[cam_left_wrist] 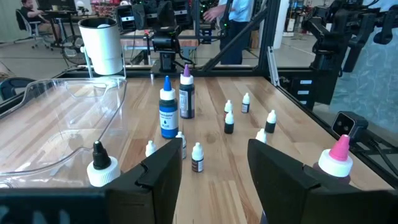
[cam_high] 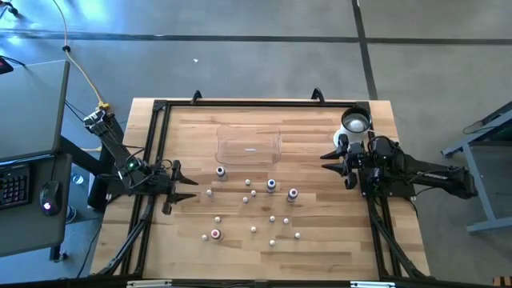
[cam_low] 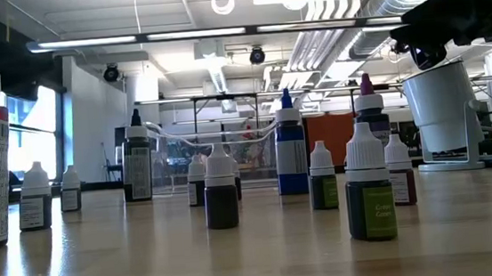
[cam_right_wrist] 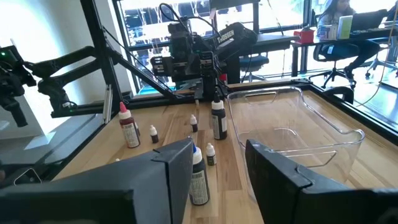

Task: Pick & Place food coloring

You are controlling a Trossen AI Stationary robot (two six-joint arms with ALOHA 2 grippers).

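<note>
Several small food coloring bottles with whitish caps stand upright on the wooden table (cam_high: 320, 256). Among them are a blue one (cam_high: 271, 185), a purple-capped one (cam_high: 293, 194), a red one (cam_high: 214, 234) and a black-capped one (cam_high: 221, 171). My left gripper (cam_high: 184, 184) hovers open at the table's left edge, pointing level toward the bottles, with nothing between its fingers (cam_left_wrist: 163, 177). My right gripper (cam_high: 332, 164) hovers open at the right edge, also level and holding nothing, with the blue bottle (cam_right_wrist: 198, 174) just ahead of it. The low view shows the bottles from table height, such as the blue one (cam_low: 290, 152).
A clear shallow plastic tray (cam_high: 249, 146) lies at the far middle of the table. A white round cup (cam_high: 354, 122) stands at the far right corner beside my right arm. A black frame (cam_high: 160, 136) runs along the table's edges. A person (cam_left_wrist: 233, 25) stands beyond the table.
</note>
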